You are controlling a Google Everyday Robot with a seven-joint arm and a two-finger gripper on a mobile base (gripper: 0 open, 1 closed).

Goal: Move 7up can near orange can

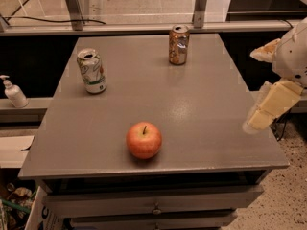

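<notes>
Hanging just off the table's edge at four o'clock, the gripper carries nothing; it is fully open. The 7up can stands upright at ten o'clock, well apart from the orange can at twelve, probably so staged. From the gripper, the 7up can lies far across the table toward ten o'clock, beyond the apple.

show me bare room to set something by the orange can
Bare grey tabletop lies around the coppery orange can, widest toward the red-orange apple. Nowhere crowded: the white-green 7up can stands far left, the tool hangs off the right edge.
</notes>
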